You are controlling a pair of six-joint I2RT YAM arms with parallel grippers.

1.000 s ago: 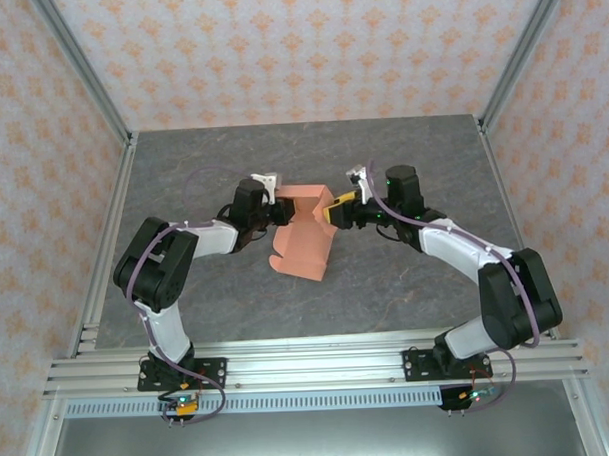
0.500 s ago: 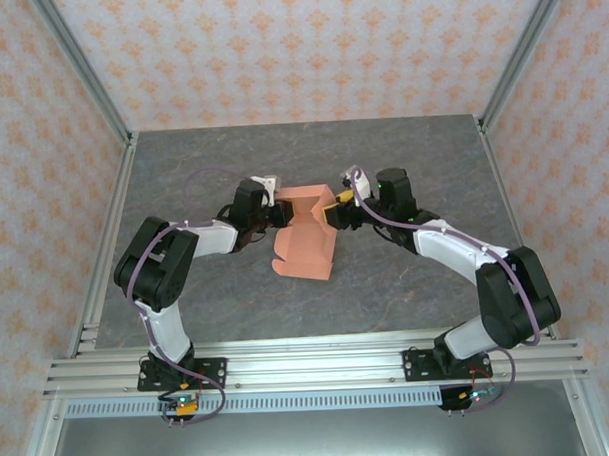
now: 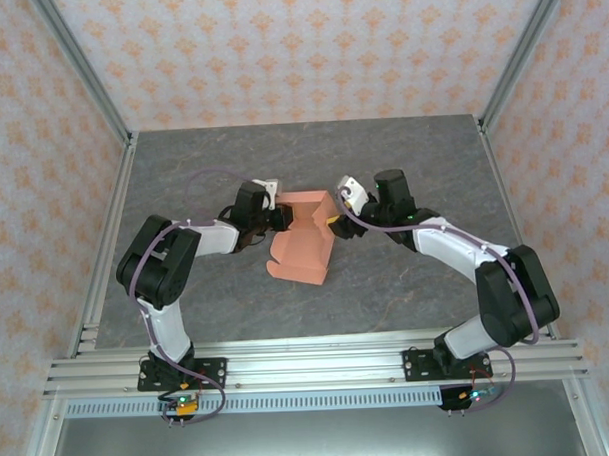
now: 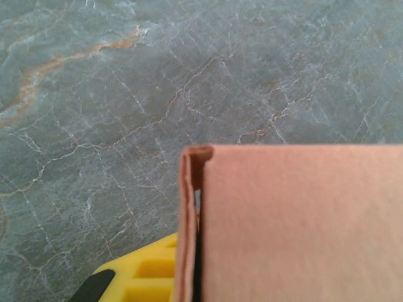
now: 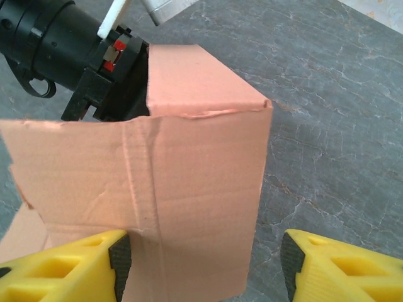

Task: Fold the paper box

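Note:
The paper box [image 3: 303,240] is salmon-orange cardboard, partly folded, in the middle of the grey table between both arms. My left gripper [image 3: 277,217] is shut on its left wall; in the left wrist view the thin wall edge [image 4: 187,220] runs up beside one yellow finger [image 4: 141,274], and the other finger is hidden behind the box panel [image 4: 302,226]. My right gripper [image 3: 333,215] is at the box's right end. In the right wrist view it [image 5: 201,264] is open, straddling an upright panel [image 5: 195,189]; the left pad [image 5: 119,261] is against the cardboard and the right pad [image 5: 289,264] stands apart.
The grey marbled tabletop [image 3: 402,165] lies open around the box. Aluminium frame posts [image 3: 84,81] and patterned walls enclose the cell. The left arm's black wrist [image 5: 50,38] sits just behind the box in the right wrist view.
The right gripper's jaws have spread wider. The box has settled a little lower and leftward. The left gripper keeps its hold.

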